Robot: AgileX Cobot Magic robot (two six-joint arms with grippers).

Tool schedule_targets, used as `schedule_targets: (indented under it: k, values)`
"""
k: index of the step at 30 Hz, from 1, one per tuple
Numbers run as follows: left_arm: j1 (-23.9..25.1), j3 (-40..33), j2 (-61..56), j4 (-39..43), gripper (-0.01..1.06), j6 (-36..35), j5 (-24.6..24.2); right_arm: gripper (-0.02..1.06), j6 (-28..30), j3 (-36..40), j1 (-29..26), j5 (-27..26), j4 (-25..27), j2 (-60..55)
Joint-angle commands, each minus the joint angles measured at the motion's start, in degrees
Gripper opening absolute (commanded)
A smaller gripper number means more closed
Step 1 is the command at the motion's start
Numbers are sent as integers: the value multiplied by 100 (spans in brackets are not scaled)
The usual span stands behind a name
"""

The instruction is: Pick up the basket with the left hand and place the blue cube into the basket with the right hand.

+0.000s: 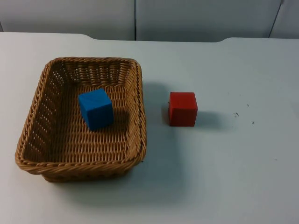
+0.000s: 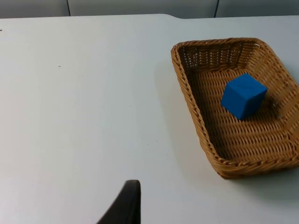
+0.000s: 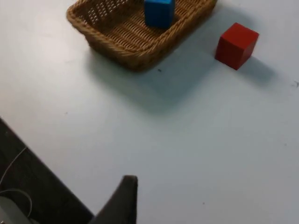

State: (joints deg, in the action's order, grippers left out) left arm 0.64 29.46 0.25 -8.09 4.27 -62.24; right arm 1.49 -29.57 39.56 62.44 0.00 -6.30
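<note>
A woven wicker basket (image 1: pixel 32 140) rests on the white table at the left. The blue cube (image 1: pixel 96 108) lies inside it, on the basket floor near the middle, slightly turned. The left wrist view has the basket (image 2: pixel 196 116) and blue cube (image 2: pixel 243 95) some way off across bare table from my left gripper (image 2: pixel 127 203), which holds nothing. The right wrist view looks from a distance at the basket (image 3: pixel 121 44) with the blue cube (image 3: pixel 159 11). My right gripper (image 3: pixel 124 198) hangs back near a table edge, touching nothing.
A red cube (image 1: pixel 182 108) stands on the table just right of the basket, a small gap between them; it is also in the right wrist view (image 3: pixel 236 45). The grey partition wall (image 1: pixel 187 18) closes the far side. Bare table lies right of the red cube.
</note>
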Motion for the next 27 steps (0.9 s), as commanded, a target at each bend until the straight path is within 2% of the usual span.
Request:
schedule_targets:
  k: [1, 4, 10, 14, 15, 23, 27]
  values:
    - [-28, -13, -25, -3, 97, -20, 70, 104, -4, 33, -386, -75, 0, 231]
    - [-28, -13, -25, -3, 97, -20, 70, 104, -4, 33, -927, -75, 0, 630]
    - [-28, -13, -25, -13, 97, -21, 70, 104, -4, 0, -1500, -108, 53, 630]
    - [-28, -13, -25, -13, 97, -21, 70, 104, -4, 0, -2214, -108, 0, 630]
    - [-28, -13, -25, -13, 97, -21, 70, 104, -4, 0, -2214, -108, 0, 630]
    - [-28, -13, -25, -13, 97, -21, 70, 104, -4, 0, -3565, -108, 0, 630]
    - [-28, -13, -25, -13, 97, -21, 70, 104, -4, 0, -3865, -108, 0, 630]
